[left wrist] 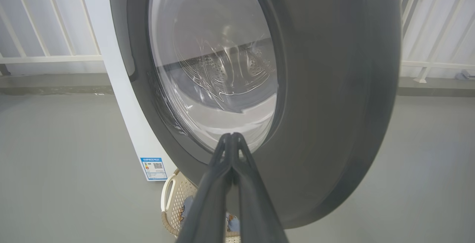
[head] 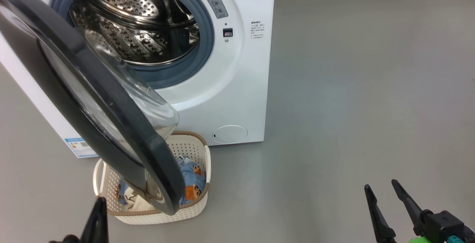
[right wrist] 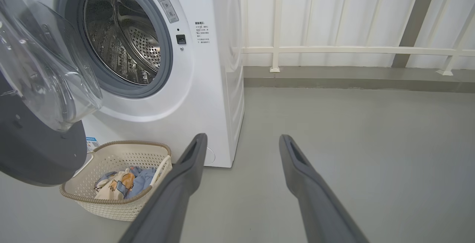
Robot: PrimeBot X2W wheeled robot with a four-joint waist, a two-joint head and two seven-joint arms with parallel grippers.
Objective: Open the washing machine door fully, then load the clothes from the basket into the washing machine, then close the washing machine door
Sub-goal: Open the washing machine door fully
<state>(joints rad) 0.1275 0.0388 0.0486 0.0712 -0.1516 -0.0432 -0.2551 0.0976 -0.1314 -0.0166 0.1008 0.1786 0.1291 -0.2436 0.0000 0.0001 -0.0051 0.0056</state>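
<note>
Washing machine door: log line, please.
washing machine door open | clothes in basket | left claw shut, facing door | right claw open

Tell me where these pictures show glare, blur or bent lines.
Head view: sharp, with glints on the drum and reflections across the door glass. Left wrist view: the door rim is smeared at its right edge, and the drum looks warped through the glass. Right wrist view: the railing posts lean from the wide lens; the right fingers look soft.
</note>
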